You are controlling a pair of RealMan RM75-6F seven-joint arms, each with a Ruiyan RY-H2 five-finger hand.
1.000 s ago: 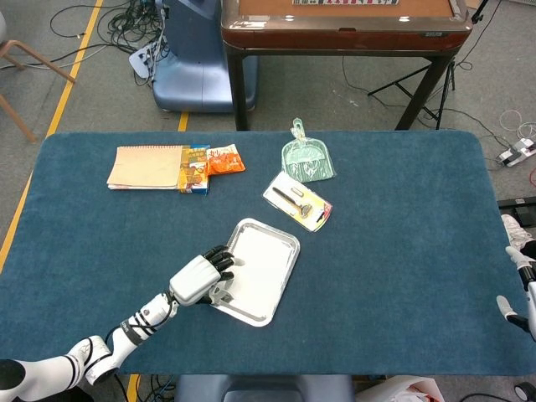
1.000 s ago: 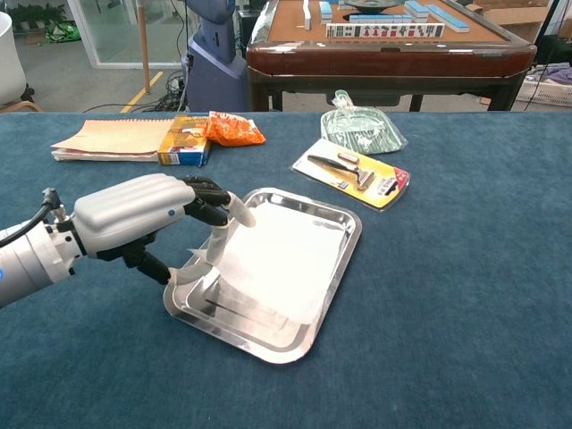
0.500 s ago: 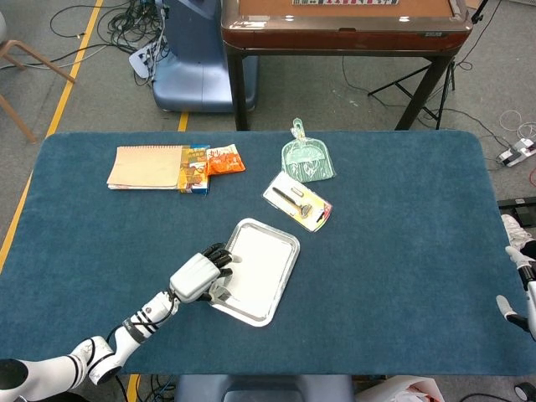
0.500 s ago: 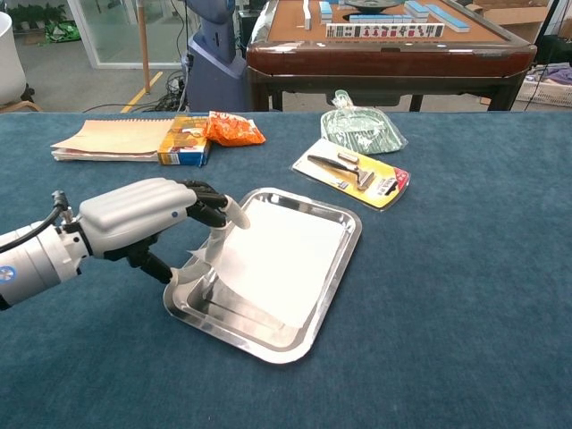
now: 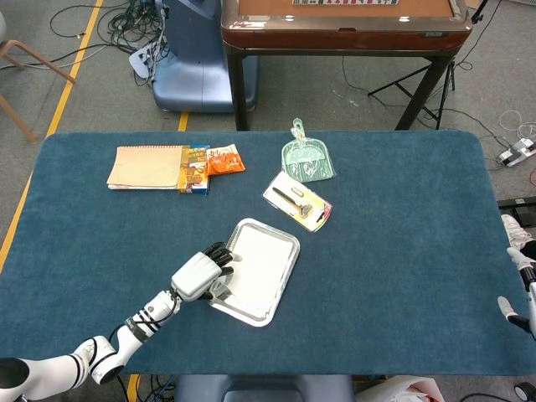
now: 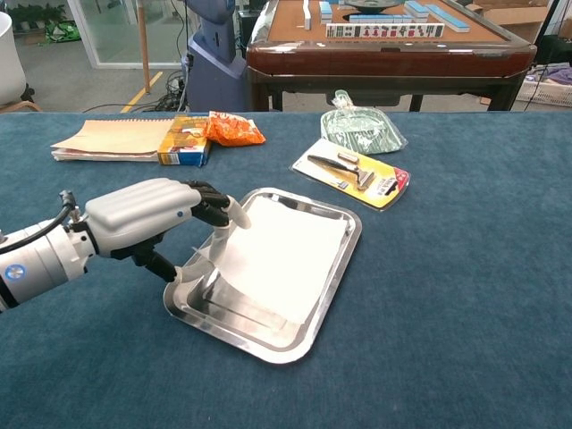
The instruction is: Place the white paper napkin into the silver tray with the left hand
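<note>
My left hand point(image 6: 147, 214) is at the near-left edge of the tray point(image 6: 344, 264), fingers still pinching the raised corner of the napkin point(image 6: 281, 255). The napkin lies inside the tray, stretching away to the far right of the hand, so I judge I only need to let go.

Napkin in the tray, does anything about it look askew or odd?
Slightly. The white paper napkin lies in the silver tray, but its near-left corner rides up over the rim where the left hand pinches it.

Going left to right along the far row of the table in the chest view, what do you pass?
Notebook → small box → orange snack bag → yellow razor pack; the green dustpan overlaps the pack's span, so it is left out.
</note>
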